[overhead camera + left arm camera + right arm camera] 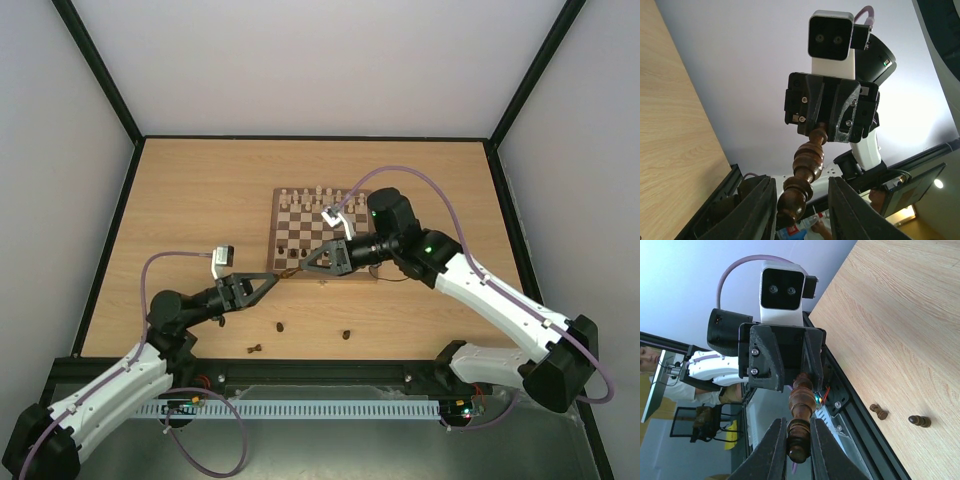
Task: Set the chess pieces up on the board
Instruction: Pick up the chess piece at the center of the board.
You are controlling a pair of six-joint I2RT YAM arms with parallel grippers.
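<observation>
- pale wood-grain table (190,200), plain whitish walls (300,60), black frame (100,72) at the edges.
- checkered wooden board (283,238) lies near the centre; pale pieces (310,193) line its far row; loose dark pieces (281,326) lie on the table nearer the arms.
- a glossy turned dark chess piece (801,400) spans both grippers, off the board's near-left corner.
- right gripper (797,427) is clamped tight on one end.
- left gripper (801,187) brackets the other end, jaws partly apart, with a gap on one side.

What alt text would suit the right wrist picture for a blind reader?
The right gripper pinches one end of a dark brown chess piece, whose other end reaches into the left gripper facing it. Two more dark pieces lie on the pale wooden table at right.
</observation>
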